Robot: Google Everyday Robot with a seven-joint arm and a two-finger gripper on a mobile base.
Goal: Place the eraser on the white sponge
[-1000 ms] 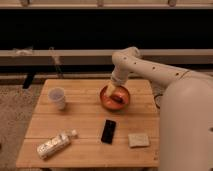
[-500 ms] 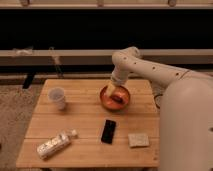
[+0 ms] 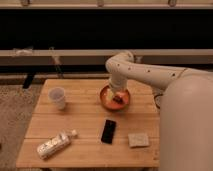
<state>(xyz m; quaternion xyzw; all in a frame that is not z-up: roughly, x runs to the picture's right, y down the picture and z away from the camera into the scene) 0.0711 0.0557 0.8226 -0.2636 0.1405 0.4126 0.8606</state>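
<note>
The eraser (image 3: 108, 131) is a flat black block lying on the wooden table (image 3: 80, 117), front of centre. The white sponge (image 3: 138, 140) is a small beige square pad lying just right of it, near the front edge, apart from it. My gripper (image 3: 117, 97) hangs down from the white arm over the orange bowl (image 3: 115, 98), behind the eraser and well above the table's back half. Nothing of the task is in it.
A white paper cup (image 3: 57, 97) stands at the left. A white-labelled bottle (image 3: 54, 144) lies on its side at the front left. My white body (image 3: 187, 125) fills the right side. A dark rail and wall run behind the table.
</note>
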